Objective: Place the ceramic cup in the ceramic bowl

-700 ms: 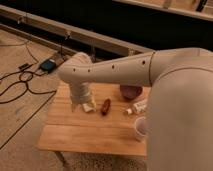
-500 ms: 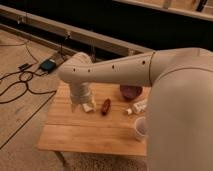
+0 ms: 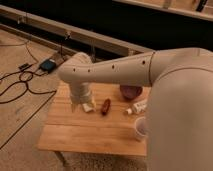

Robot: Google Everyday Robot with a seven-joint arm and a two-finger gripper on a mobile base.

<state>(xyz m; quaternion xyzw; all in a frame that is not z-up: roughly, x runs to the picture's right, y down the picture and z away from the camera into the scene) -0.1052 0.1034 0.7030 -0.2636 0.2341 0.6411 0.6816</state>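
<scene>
The ceramic cup [image 3: 141, 128], small and white with a purplish inside, stands near the right front of the wooden table [image 3: 90, 132], partly hidden by my arm. The ceramic bowl [image 3: 131, 92], dark maroon and shallow, sits at the table's back right, partly behind my arm. My gripper [image 3: 81, 105] hangs well above the left part of the table, well left of both the cup and the bowl. My white forearm reaches across from the right and covers the table's right edge.
A reddish-brown sausage-shaped item [image 3: 105, 106] lies just right of the gripper. A small white tube-like item [image 3: 139, 106] lies between the bowl and the cup. Black cables [image 3: 20, 85] and a small box [image 3: 48, 65] lie on the floor to the left.
</scene>
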